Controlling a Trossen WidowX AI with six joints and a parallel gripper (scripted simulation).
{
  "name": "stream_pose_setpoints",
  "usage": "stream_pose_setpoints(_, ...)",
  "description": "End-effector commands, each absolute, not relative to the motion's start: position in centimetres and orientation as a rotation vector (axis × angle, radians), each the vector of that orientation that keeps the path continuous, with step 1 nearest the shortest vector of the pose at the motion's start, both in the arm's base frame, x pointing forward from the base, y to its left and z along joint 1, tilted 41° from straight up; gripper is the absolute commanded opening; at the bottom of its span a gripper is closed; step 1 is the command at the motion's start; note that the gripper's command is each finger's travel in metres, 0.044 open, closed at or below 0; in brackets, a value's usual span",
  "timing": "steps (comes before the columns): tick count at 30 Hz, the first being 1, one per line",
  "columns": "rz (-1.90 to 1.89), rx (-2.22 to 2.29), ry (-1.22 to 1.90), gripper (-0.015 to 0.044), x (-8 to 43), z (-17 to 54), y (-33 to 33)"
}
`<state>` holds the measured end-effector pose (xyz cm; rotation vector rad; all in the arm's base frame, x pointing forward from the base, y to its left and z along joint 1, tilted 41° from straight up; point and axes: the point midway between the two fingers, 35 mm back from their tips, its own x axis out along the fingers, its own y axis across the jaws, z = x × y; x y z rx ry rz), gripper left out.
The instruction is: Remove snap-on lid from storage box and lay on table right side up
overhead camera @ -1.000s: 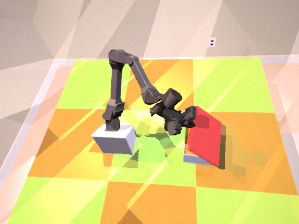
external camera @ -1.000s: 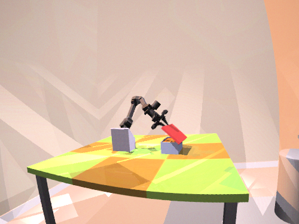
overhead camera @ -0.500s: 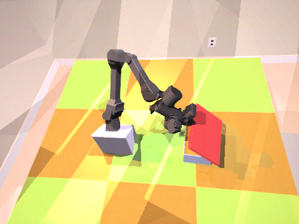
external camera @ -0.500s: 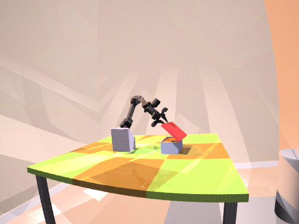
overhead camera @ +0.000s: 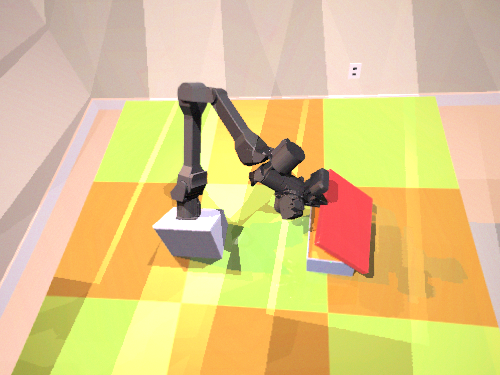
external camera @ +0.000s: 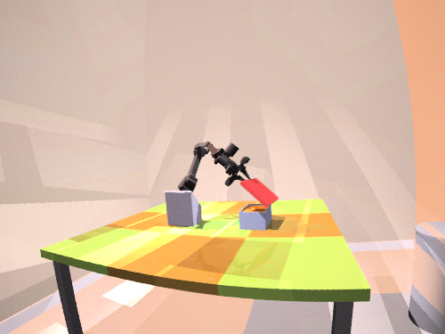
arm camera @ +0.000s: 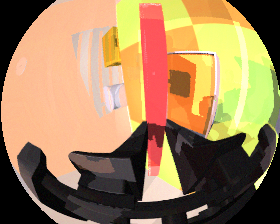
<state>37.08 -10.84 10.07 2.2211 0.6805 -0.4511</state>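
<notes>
The red lid (overhead camera: 345, 220) (external camera: 259, 192) (arm camera: 153, 70) is tilted steeply above the storage box, its arm-side edge high and its far edge low near the box's far wall. Whether that low edge touches the rim is unclear. My gripper (overhead camera: 326, 195) (external camera: 249, 179) (arm camera: 156, 128) is shut on the lid's raised edge, with one finger on each face. The pale grey storage box (overhead camera: 327, 266) (external camera: 254, 220) (arm camera: 217, 75) stands upright on the table, its arm-side part uncovered. The lid hides the rest of the box in the top view.
The arm's base sits on a pale block (overhead camera: 192, 243) (external camera: 180, 209) left of the box. The checkered table (overhead camera: 370, 345) (external camera: 249, 267) extends beyond the box to its right edge. A pale cylinder (external camera: 427, 267) stands on the floor beside the table.
</notes>
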Motion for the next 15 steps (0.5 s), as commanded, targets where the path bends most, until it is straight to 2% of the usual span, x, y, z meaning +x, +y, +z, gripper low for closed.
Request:
stream_pose_setpoints(1, -0.437, 2.212, 0.667, 0.0, 37.2, 10.7, -11.2)
stream_pose_setpoints(15, -0.436, 2.214, 0.667, 0.0, 37.0, 11.7, -8.8)
